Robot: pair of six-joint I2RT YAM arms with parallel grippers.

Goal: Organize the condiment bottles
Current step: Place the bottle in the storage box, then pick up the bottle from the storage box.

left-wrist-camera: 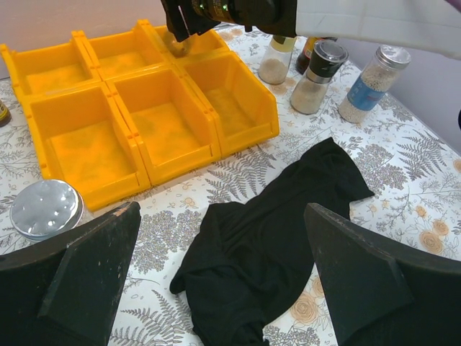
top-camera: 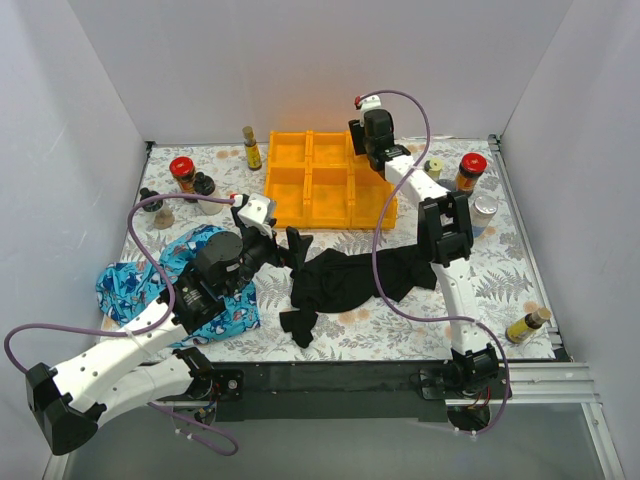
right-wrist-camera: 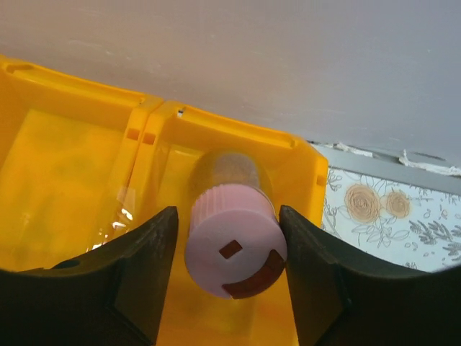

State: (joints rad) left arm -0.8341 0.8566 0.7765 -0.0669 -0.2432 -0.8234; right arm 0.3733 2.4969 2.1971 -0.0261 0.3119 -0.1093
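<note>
My right gripper (right-wrist-camera: 227, 213) is open around the pink-lidded jar (right-wrist-camera: 234, 249), which rests in the back right compartment of the orange tray (right-wrist-camera: 155, 108); it shows in the top view (top-camera: 371, 152). My left gripper (left-wrist-camera: 220, 216) is open and empty above a black cloth (left-wrist-camera: 274, 238). At the left stand an amber yellow-capped bottle (top-camera: 251, 148), a red-lidded jar (top-camera: 182, 172), a black-capped bottle (top-camera: 205, 186) and a silver-lidded jar (left-wrist-camera: 47, 209). At the right stand a red-lidded jar (top-camera: 470, 170), a silver-lidded jar (left-wrist-camera: 374, 83), a black-capped grinder (left-wrist-camera: 317, 76) and a small clear jar (left-wrist-camera: 276, 61).
The orange tray (top-camera: 310, 165) sits at the back middle, its other compartments showing no bottles. The black cloth (top-camera: 350, 275) lies in front of it. A blue patterned cloth (top-camera: 130, 285) lies at the left under my left arm. An amber bottle (top-camera: 527, 325) lies near the front right edge.
</note>
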